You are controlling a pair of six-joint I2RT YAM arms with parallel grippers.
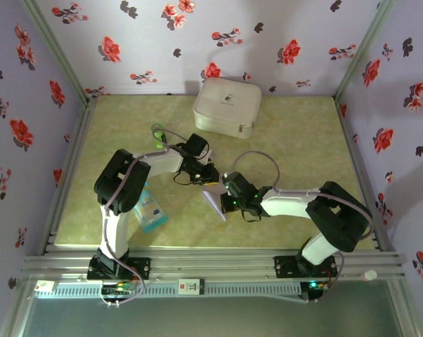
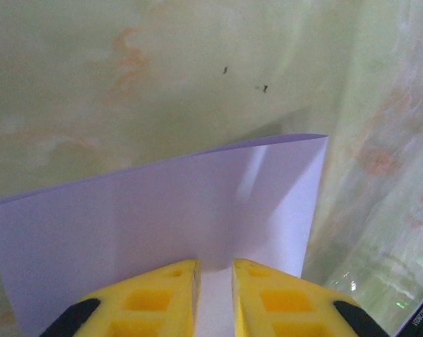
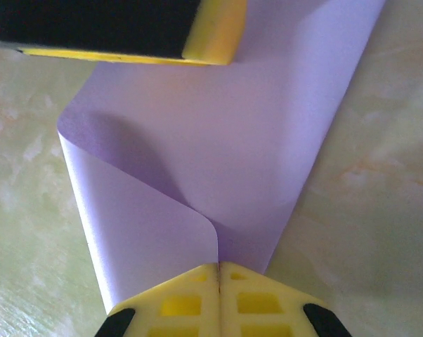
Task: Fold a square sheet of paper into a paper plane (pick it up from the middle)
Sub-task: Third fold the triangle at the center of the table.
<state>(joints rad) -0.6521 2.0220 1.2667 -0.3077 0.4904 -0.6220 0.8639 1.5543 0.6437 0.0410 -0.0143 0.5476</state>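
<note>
I'm pinching the curled flap of the square sheet of paper (image 3: 225, 140), lying near the middle of the table (image 1: 303, 133), in my pressed-together right claw (image 3: 218, 270) while my left claw (image 2: 215, 270) is sitting slightly parted at its other edge, so the sheet could slide and skew the crease.

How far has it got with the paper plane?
It is early on. Done: the square sheet of paper has been taken up between both arms. In hand: the right jaws are shut where one side curls over in a soft loop, not yet creased, and the left jaws, slightly apart, sit at the opposite edge. Left: flattening that fold and all later ones. No pointed dart shape shows.
</note>
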